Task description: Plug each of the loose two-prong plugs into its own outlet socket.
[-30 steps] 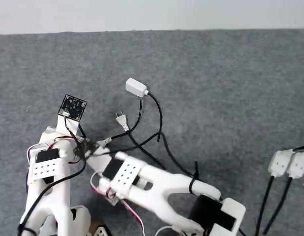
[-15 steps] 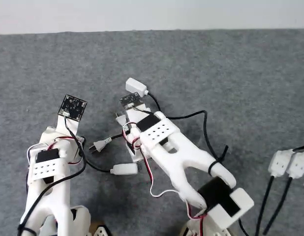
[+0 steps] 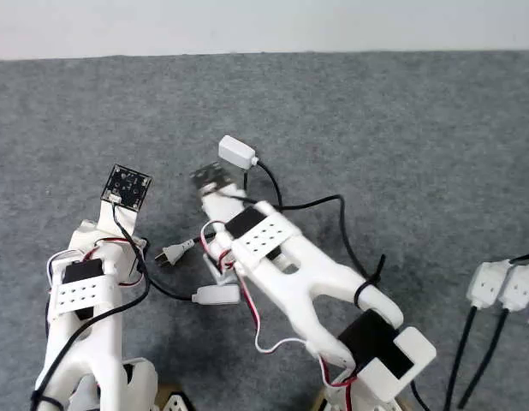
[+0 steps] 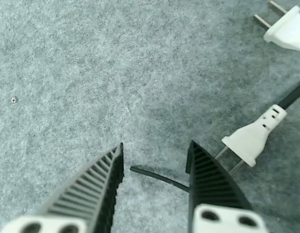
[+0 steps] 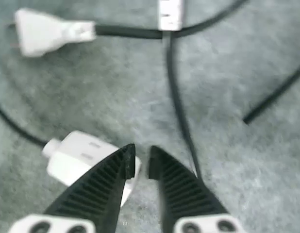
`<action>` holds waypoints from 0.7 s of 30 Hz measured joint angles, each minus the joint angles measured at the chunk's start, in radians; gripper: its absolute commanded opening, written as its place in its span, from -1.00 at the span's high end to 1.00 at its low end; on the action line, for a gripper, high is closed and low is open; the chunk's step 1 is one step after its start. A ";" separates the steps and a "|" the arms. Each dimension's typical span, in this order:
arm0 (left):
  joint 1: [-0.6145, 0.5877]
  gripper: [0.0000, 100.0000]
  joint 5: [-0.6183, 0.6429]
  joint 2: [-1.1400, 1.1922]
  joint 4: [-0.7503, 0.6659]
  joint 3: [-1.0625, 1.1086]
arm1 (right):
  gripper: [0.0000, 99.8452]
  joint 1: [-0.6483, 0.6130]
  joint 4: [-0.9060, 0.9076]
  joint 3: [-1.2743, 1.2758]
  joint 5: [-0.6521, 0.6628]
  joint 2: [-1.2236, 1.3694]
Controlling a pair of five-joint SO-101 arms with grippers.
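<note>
My left gripper (image 4: 155, 153) is open just above the grey mat, with a loose black cable end (image 4: 155, 175) lying between its fingers. A white two-prong plug (image 4: 252, 140) lies close beside one finger, and a second white plug (image 4: 287, 30) is farther off. In the high view that near plug (image 3: 174, 253) lies between the two arms. My right gripper (image 5: 141, 156) is shut on nothing, hovering right beside a white outlet socket (image 5: 81, 158). A white plug (image 5: 42, 31) on a black cable lies beyond it. Another white socket (image 3: 236, 152) sits past the right arm's wrist.
Black cables (image 3: 333, 227) loop over the mat around the right arm. More white sockets on black cables (image 3: 502, 287) lie at the right edge. The white socket (image 3: 216, 294) lies between the arms. The far half of the mat is open.
The right arm swung from low between the arms up over the middle of the mat, then shifted slightly left. It now covers the plug that lay below the far socket. The left arm stayed still.
</note>
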 measured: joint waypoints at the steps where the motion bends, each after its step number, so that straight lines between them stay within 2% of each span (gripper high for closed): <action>1: 0.000 0.59 0.000 0.000 0.000 0.000 | 0.98 -0.029 0.006 0.003 0.020 0.000; 6: 0.000 0.59 0.000 0.000 0.000 0.000 | 0.98 -0.180 0.023 0.077 0.049 -0.035; 10: 0.000 0.59 0.000 0.000 0.000 0.000 | 0.98 -0.216 0.005 0.127 0.049 -0.072; 14: 0.000 0.59 0.000 0.000 0.000 0.000 | 0.95 -0.218 -0.011 0.132 0.049 -0.078; 19: 0.000 0.59 0.000 0.000 0.000 0.000 | 0.62 -0.121 -0.040 0.133 0.049 -0.077; 21: 0.000 0.59 0.000 0.000 0.000 0.000 | 0.57 -0.069 -0.040 0.126 0.054 -0.075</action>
